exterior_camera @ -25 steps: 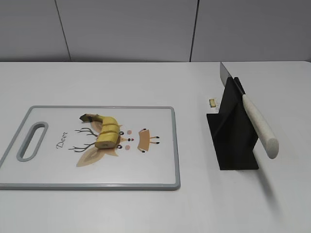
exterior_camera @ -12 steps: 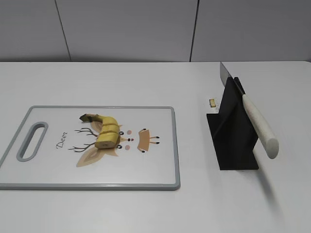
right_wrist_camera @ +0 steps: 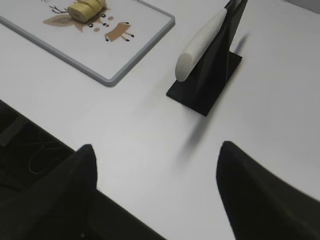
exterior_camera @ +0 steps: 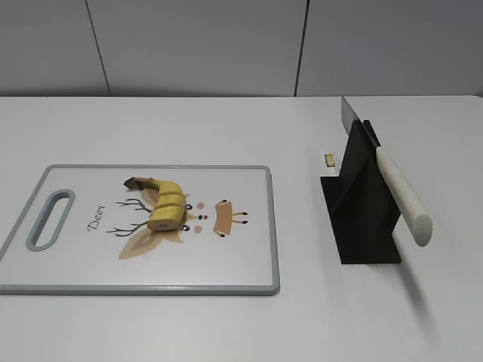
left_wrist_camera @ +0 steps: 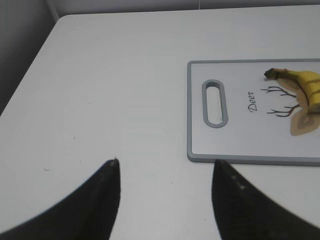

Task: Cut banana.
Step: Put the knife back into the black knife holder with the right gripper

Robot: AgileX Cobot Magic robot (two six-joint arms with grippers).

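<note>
Both grippers, left (left_wrist_camera: pixel 165 172) and right (right_wrist_camera: pixel 157 157), gape wide and empty over bare table; banana (exterior_camera: pixel 164 205) on board (exterior_camera: pixel 249 226) well ahead of left fingers, knife (right_wrist_camera: pixel 202 42) in stand (right_wrist_camera: pixel 212 75) ahead of right fingers.

Desk, wall and a scrap

A white desk (exterior_camera: pixel 226 324) met a grey panelled wall (exterior_camera: pixel 196 45) along its far edge; a tiny yellowish scrap (exterior_camera: pixel 329 159) lay toward the desk's right side.
</note>
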